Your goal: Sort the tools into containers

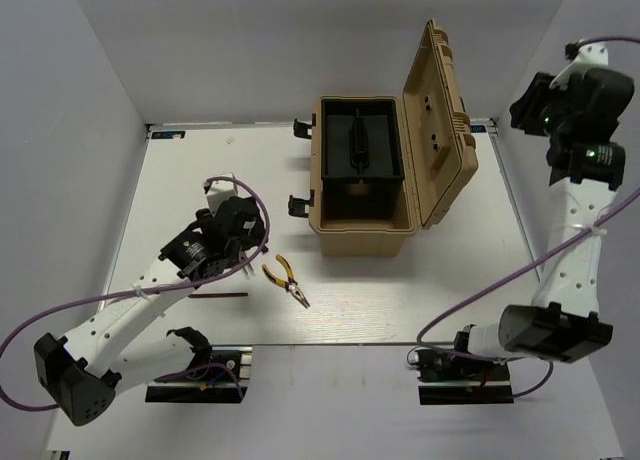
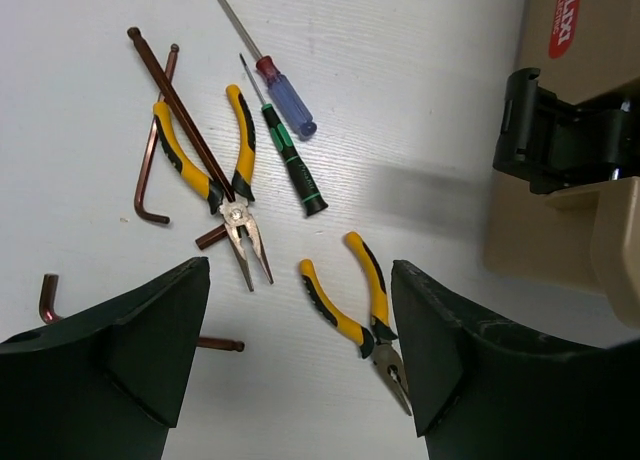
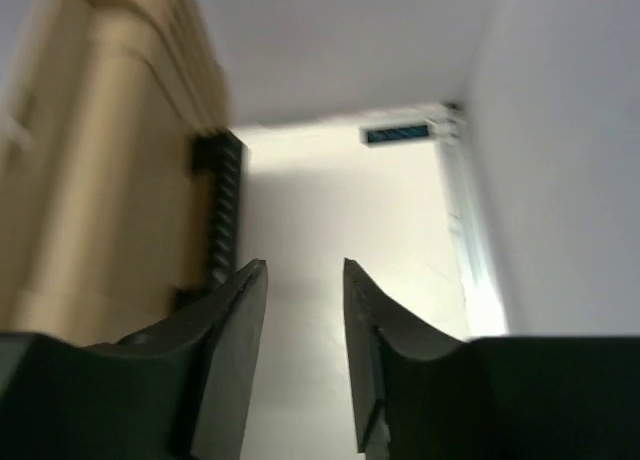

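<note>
The tan toolbox [image 1: 362, 185] stands open at mid-table, its lid up on the right and its inside dark. My left gripper [image 1: 238, 240] is open and empty, hovering over the tools left of the box. In the left wrist view my left gripper [image 2: 300, 280] frames one pair of yellow-and-black pliers [image 2: 345, 310]. Beyond lie a second pair of pliers [image 2: 210, 170], brown hex keys [image 2: 175, 100], a blue-handled screwdriver [image 2: 287, 98] and a green-and-black screwdriver [image 2: 295, 165]. My right gripper [image 1: 532, 108] is open, empty and raised high to the right of the box.
The box's black side latch [image 2: 555, 140] is close on the right of the tools. In the right wrist view my right gripper [image 3: 305, 270] looks down past the lid's black hinge [image 3: 222, 200] at bare table and the white wall [image 3: 570, 130]. One hex key [image 1: 215, 294] lies near the front edge.
</note>
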